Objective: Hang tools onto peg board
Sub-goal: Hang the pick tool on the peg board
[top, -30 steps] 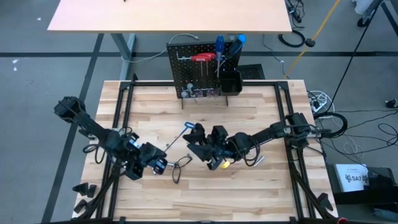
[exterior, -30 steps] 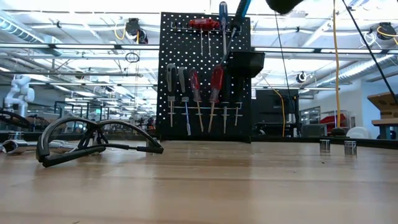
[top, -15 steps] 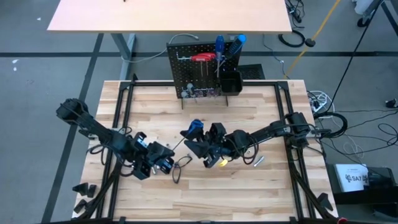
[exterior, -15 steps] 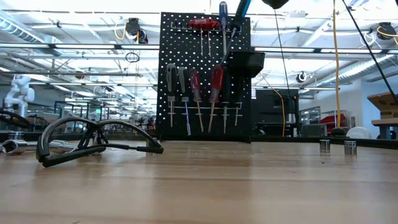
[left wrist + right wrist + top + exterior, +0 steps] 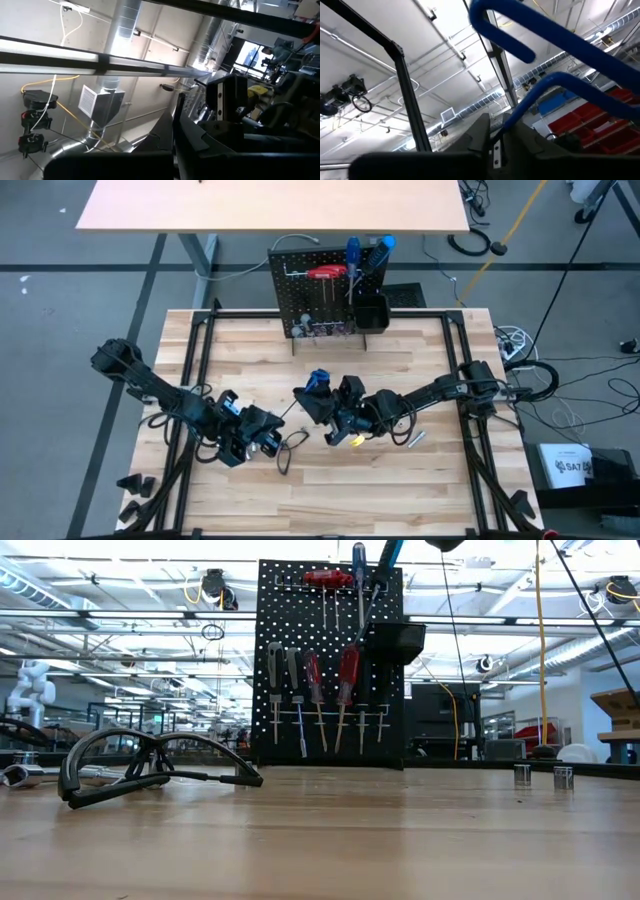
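Right pincer sits near the middle of the desk, its fingers closed on a blue-handled tool — the right wrist view shows the blue handle curving out from between the dark fingers, with ceiling beams behind. Left pincer is raised high over the desk just to the left of it, shut with nothing between its fingers; its wrist view looks up at pipes and lights. A pair of black safety glasses rests on the wood beside the left pincer, between the two arms. A small silver bit lies on the desk beside the right arm.

Peg board stands upright at the far edge of the desk, well apart from both pincers. From the low view, its hooks carry a row of screwdrivers — some red-handled — with a red T-handle tool near the top and a black bin on its right side. Black safety glasses lie on the desk in the low view's left.
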`<state>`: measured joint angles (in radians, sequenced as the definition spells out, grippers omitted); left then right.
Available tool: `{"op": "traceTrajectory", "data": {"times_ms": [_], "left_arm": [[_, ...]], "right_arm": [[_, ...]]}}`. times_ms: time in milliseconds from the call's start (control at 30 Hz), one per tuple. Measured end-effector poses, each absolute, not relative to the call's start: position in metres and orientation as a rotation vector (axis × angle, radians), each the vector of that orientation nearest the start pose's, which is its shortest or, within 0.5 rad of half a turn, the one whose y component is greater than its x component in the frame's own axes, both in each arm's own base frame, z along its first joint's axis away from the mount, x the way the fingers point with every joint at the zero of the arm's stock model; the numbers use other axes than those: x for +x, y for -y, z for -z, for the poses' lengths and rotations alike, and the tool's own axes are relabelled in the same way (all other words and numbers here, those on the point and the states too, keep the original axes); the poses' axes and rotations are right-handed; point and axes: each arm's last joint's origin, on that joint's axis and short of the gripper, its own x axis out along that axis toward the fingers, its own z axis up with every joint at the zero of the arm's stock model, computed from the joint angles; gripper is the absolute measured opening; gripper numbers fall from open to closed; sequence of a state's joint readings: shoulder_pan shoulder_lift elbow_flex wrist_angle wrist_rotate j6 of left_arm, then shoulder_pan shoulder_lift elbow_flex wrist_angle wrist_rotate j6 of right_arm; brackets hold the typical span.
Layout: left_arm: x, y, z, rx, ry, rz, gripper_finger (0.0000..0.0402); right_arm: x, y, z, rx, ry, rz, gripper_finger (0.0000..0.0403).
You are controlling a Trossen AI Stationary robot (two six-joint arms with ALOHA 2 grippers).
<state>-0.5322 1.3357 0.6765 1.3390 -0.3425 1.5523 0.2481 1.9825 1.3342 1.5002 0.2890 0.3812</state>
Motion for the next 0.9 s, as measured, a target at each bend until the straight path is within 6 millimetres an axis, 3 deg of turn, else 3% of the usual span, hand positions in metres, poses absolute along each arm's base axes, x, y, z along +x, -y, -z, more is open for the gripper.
{"op": "traceTrajectory", "data": {"times_ms": [233,500,667,767,900], "left_arm": [[0.235,0.119,-0.316,1.225,0.557,-0.337,0.0005],[0.238,0.112,-0.313,1.053,0.373,-0.435,0.0074],[0.229,0.102,-0.315,0.901,0.194,-0.607,0.0114],[0.218,0.097,-0.304,0.881,0.1,-0.653,0.0121],[0.193,0.089,-0.284,0.752,0.106,-0.624,0.0122]], "right_arm": [[0.406,-0.096,-0.32,0.552,0.86,-0.119,0.0005],[0.407,-0.097,-0.32,0.457,0.839,-0.068,0.0001],[0.397,-0.095,-0.342,0.35,0.825,-0.028,0.0001],[0.395,-0.093,-0.352,0.271,0.737,0.035,0.0001],[0.38,-0.087,-0.377,0.167,0.568,0.164,0.0001]]}}
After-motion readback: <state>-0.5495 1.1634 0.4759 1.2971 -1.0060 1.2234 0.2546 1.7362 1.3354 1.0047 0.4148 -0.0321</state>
